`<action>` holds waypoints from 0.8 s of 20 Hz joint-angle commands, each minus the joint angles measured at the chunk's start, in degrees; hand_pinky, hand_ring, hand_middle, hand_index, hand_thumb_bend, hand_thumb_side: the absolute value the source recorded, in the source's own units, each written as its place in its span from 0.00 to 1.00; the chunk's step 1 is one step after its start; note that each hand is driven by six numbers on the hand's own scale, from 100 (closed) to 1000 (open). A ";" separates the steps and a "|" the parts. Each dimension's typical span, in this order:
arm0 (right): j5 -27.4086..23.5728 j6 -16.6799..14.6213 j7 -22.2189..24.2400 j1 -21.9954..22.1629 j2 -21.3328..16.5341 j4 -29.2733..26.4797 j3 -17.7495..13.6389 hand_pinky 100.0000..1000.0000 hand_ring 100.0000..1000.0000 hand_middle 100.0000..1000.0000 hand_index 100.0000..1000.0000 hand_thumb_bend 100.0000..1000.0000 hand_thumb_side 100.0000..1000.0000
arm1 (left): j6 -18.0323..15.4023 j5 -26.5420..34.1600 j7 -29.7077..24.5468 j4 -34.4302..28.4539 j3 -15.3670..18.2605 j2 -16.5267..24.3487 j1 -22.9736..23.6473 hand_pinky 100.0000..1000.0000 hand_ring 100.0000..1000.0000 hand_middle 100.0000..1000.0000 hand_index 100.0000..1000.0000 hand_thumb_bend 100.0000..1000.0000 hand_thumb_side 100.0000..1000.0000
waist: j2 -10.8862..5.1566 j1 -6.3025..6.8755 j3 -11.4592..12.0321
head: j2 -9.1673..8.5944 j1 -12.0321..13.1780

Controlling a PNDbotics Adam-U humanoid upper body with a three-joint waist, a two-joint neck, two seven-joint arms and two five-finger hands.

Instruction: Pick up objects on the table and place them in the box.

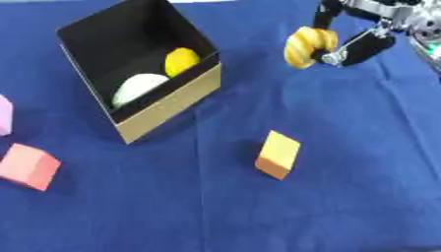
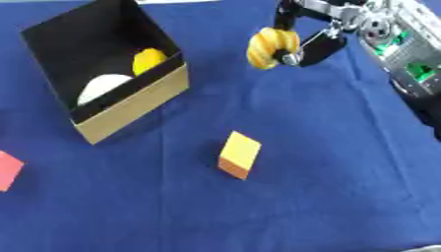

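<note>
A black box (image 1: 200, 83) with a tan front wall stands at the upper left, tilted in view. Inside it lie a white rounded object (image 1: 138, 88) and a yellow rounded one (image 1: 181, 60). My right hand (image 1: 358, 47) comes in from the upper right and is shut on a yellow ridged, ring-like object (image 1: 308, 47), held above the cloth to the right of the box. An orange-yellow block (image 1: 278, 154) lies on the cloth below centre. A pink block (image 1: 27, 166) sits at the left edge, with a pale purple object (image 1: 4, 115) above it. My left hand shows in no view.
A blue cloth (image 1: 344, 197) covers the whole table. The silver and black forearm (image 2: 405, 44) of my right arm runs along the upper right edge.
</note>
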 commanded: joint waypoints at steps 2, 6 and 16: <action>-1.03 0.73 1.81 -5.37 -0.71 -1.43 -0.14 0.75 0.62 0.43 0.50 0.23 0.00 | -0.31 0.10 -0.19 -0.87 0.53 2.44 -0.38 0.83 0.77 0.74 0.91 0.15 0.76 | -1.68 -0.25 0.27 | 0.26 -0.30; -0.02 -0.26 3.87 -12.60 3.79 1.79 1.71 0.75 0.63 0.44 0.51 0.23 0.00 | -0.59 0.14 -0.68 -0.87 0.18 2.76 -0.77 0.82 0.77 0.74 0.90 0.15 0.76 | -1.77 -0.77 0.86 | 0.07 -1.18; 5.92 -3.01 4.40 -24.41 17.09 13.79 4.64 0.75 0.62 0.45 0.51 0.22 0.00 | -2.91 -0.28 -2.23 -0.87 -0.75 1.97 -2.69 0.82 0.76 0.74 0.90 0.16 0.74 | -1.12 -2.27 4.09 | -1.45 -4.13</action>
